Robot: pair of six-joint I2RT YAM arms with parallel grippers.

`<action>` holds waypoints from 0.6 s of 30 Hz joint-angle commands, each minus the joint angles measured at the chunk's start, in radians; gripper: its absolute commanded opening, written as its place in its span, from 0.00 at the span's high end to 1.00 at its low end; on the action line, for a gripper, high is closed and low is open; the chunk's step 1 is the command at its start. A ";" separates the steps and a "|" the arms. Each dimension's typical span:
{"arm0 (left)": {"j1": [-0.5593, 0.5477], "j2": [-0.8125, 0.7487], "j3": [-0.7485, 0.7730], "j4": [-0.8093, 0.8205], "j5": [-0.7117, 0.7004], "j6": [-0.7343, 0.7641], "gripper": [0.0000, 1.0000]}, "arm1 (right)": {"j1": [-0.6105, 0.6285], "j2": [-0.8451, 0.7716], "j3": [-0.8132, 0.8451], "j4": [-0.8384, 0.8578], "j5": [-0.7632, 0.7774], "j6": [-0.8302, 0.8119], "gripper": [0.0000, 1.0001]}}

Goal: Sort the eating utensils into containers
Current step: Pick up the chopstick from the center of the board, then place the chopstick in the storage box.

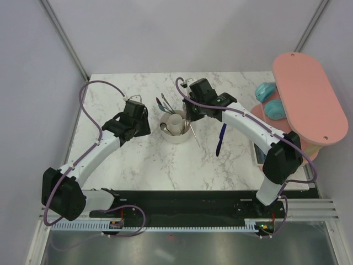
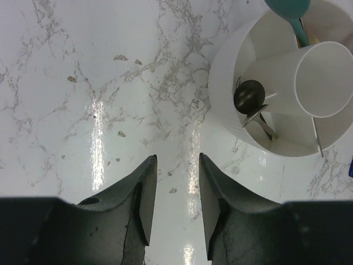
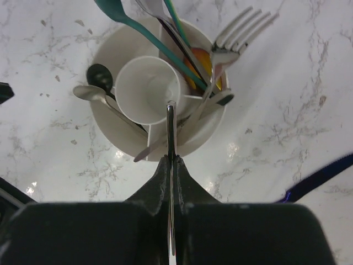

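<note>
Silver utensil vanishes downward between right gripper jaws pressed together.

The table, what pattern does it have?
The table is white marble with grey veins, best in the left wrist view.

Bright, even overhead light; all three views well exposed. Vertical glare streaks on the marble table in the left wrist view, smaller hot spots in the right wrist view. Shadows soft and short around the white holder. Both left gripper and right gripper near-black, little detail, slightly soft. The silver utensil pinched in the right one glints. Top view sharp.
</note>
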 commanded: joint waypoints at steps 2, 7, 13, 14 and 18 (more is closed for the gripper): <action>0.033 -0.026 0.030 0.017 0.019 -0.001 0.57 | 0.001 0.024 0.099 0.077 -0.137 -0.070 1.00; 0.038 -0.019 0.032 0.019 0.020 0.018 0.57 | 0.003 0.052 0.109 0.178 -0.258 -0.123 1.00; 0.039 -0.014 0.030 0.006 0.031 0.039 0.57 | 0.007 0.127 0.174 0.276 -0.330 -0.148 1.00; 0.041 -0.016 0.029 0.003 0.032 0.041 0.57 | 0.011 0.154 0.190 0.276 -0.335 -0.154 1.00; 0.045 -0.017 0.035 -0.017 0.031 0.061 0.57 | 0.021 0.214 0.288 0.281 -0.360 -0.163 1.00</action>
